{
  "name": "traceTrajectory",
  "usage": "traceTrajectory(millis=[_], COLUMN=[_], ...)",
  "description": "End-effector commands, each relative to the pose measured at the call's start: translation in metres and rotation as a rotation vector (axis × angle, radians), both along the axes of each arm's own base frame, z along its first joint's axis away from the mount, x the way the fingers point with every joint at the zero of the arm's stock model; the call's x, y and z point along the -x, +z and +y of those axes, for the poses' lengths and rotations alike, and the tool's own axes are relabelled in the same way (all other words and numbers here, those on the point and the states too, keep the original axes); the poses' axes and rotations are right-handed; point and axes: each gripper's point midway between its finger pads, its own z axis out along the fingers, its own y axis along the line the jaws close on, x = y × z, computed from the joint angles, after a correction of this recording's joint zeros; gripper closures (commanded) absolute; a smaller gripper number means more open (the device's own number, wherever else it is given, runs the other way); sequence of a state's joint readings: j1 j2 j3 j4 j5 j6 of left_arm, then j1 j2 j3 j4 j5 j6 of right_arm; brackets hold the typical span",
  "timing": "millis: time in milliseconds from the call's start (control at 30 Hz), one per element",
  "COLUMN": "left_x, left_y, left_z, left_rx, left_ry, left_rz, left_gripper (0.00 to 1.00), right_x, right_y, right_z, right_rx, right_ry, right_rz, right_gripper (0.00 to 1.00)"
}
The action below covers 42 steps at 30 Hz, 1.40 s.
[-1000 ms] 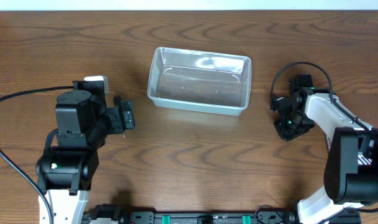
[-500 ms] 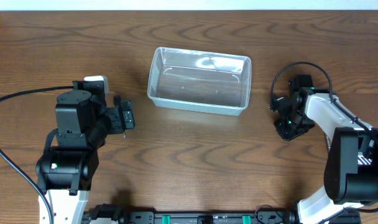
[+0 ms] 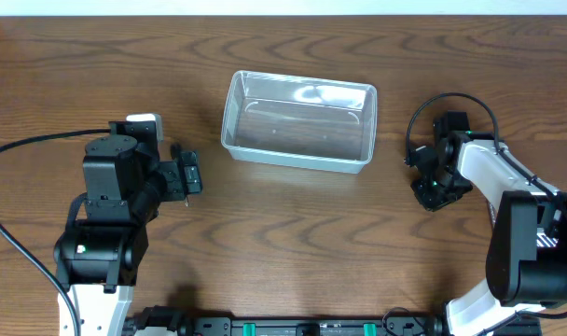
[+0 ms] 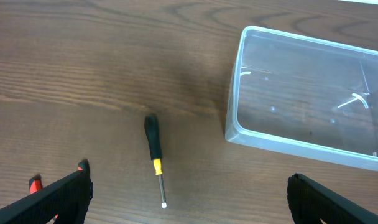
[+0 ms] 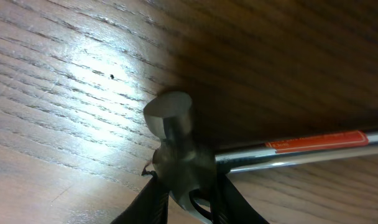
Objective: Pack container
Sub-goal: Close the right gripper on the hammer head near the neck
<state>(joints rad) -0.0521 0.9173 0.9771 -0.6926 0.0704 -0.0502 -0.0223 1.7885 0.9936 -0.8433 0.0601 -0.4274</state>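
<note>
The clear, empty container [image 3: 297, 126] sits at the middle of the wooden table, and the left wrist view has it at the upper right [image 4: 307, 118]. My right gripper [image 3: 431, 187] is down at the table to the container's right. In the right wrist view it [image 5: 186, 199] is shut on the steel head of a hammer [image 5: 176, 143], whose shaft with an orange label runs off to the right. My left gripper [image 3: 188, 175] is left of the container and stands wide open [image 4: 192, 199] with nothing between its fingers. A black-and-yellow screwdriver [image 4: 154, 155] lies on the table ahead of it.
Something red [image 4: 33, 183] peeks out beside my left finger at the lower left of the left wrist view. Black cables loop off both arms. The table's far edge [image 3: 283, 11] runs behind the container.
</note>
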Motion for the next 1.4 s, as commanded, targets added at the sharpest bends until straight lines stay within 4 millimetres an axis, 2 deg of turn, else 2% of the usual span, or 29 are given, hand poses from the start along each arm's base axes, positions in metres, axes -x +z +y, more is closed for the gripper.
traceTrajectory(millis=[0, 467, 1367], left_x=[-0.0023, -0.0022, -0.0022], left_y=[0.0115, 0.0114, 0.0114], left_z=[0.0042, 0.0042, 0.0042], left_rx=[-0.018, -0.018, -0.018], left_ry=[0.009, 0.009, 0.009], left_rz=[-0.030, -0.030, -0.030], left_gripper=[0.02, 0.02, 0.02], right_x=[0.0047, 0.0046, 0.0044], right_y=[-0.0104, -0.0104, -0.0103], right_z=[-0.0035, -0.0035, -0.0048], right_rx=[0.011, 0.011, 0.018], right_ry=[-0.009, -0.009, -0.008], right_rz=[0.030, 0.029, 0.029], right_gripper=[0.81, 0.91, 0.99])
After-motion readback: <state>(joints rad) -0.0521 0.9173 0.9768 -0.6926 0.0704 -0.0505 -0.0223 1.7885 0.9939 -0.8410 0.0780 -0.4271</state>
